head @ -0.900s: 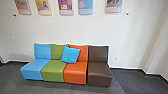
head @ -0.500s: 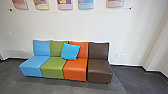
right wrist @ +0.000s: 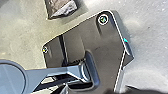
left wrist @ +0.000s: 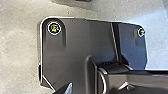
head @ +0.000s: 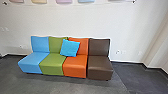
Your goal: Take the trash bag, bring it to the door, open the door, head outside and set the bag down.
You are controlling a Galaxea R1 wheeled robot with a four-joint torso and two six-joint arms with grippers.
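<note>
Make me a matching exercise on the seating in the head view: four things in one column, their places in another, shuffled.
1. Cushion
2. Blue seat
3. Brown seat
4. White wall

A. At the picture's right end of the row
B. Behind the whole row
C. Against the backs of the green seat and orange seat
D. At the picture's left end of the row

Pairs: 1-C, 2-D, 3-A, 4-B
</note>
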